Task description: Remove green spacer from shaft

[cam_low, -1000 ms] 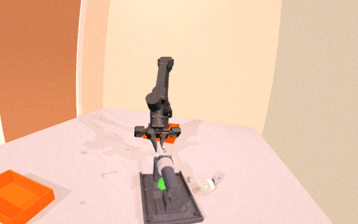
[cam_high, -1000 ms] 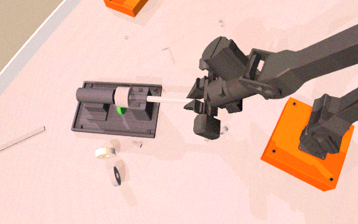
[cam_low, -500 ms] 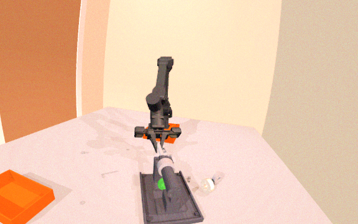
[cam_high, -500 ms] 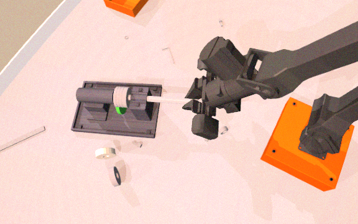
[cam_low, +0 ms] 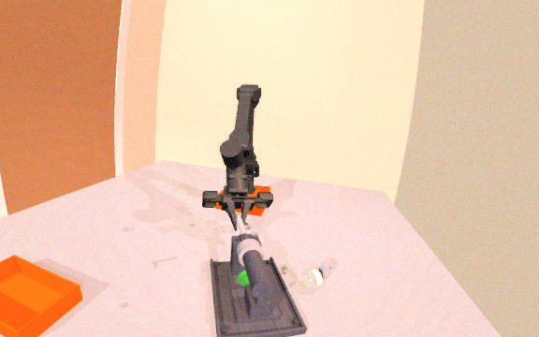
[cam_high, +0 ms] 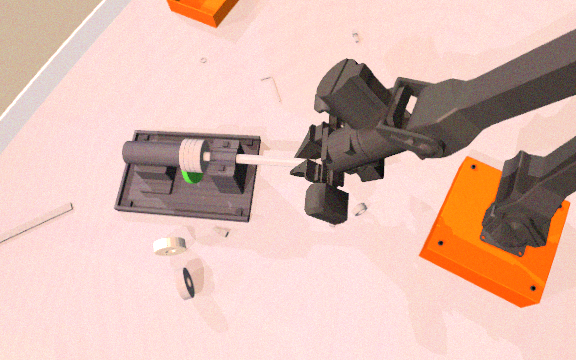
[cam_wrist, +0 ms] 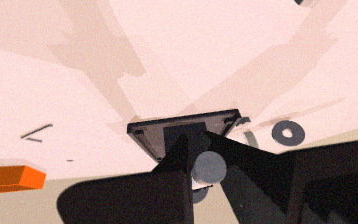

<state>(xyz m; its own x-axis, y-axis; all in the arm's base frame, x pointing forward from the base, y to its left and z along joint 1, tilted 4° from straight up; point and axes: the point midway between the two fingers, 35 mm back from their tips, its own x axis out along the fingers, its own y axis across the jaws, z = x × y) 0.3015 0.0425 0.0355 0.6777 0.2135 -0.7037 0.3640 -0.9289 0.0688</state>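
Note:
My gripper (cam_high: pixel 295 164) (cam_low: pixel 240 225) (cam_wrist: pixel 196 137) is shut on the white shaft (cam_high: pixel 268 160), whose round end (cam_wrist: pixel 210 167) faces the wrist camera. The shaft runs level through the dark support block (cam_high: pixel 228 167) towards the dark cylindrical housing (cam_high: pixel 153 153) (cam_low: pixel 256 271). The white spacers (cam_high: pixel 193 155) (cam_low: pixel 249 248) sit together around the shaft, against the housing's mouth with no clear gap. The green spacer (cam_high: pixel 192 176) (cam_low: pixel 243 278) is off the shaft, below the white ones, on the dark base tray (cam_high: pixel 183 209). The shaft's tip is hidden.
A white ring (cam_high: pixel 169 246) (cam_low: pixel 313 279) and a dark-faced ring (cam_high: pixel 188 283) (cam_wrist: pixel 288 133) stand beside the base tray. A flat bar (cam_high: pixel 33 224), a hex key (cam_high: pixel 274 90) and small nuts lie around. An orange bin (cam_high: pixel 198 12) (cam_low: pixel 26 295) is farther off.

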